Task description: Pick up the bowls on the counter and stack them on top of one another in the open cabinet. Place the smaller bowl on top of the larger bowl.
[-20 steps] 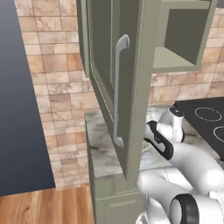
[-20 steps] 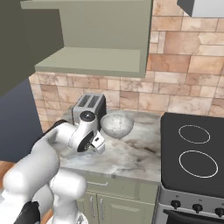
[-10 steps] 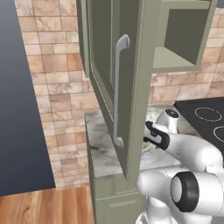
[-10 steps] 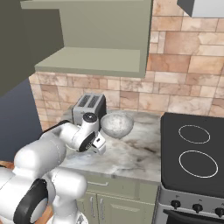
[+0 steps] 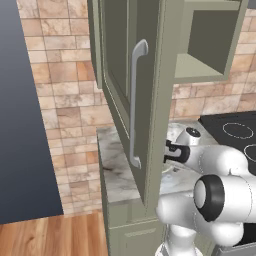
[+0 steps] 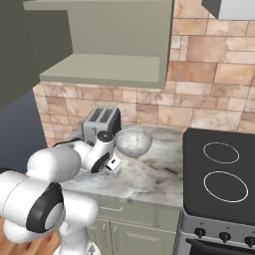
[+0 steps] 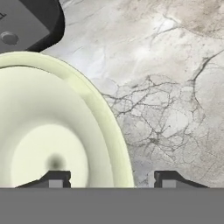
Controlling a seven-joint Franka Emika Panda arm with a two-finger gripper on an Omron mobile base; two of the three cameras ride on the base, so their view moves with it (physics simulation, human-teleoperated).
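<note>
Smaller bowl (image 7: 48, 144): pale cream-green, lying on the veined marble tabletop (image 7: 175, 87) in the left half of the hand view, its right rim passing between the two dark fingertips (image 7: 54, 179) of the tool (image 7: 107, 180), which stand apart astride that rim, one over the inside and one outside. Larger bowl (image 6: 133, 141): grey-silver, at centre of the right base view beside a silver toaster (image 6: 101, 123). Open cabinet (image 6: 107, 69): upper left, same view.
</note>
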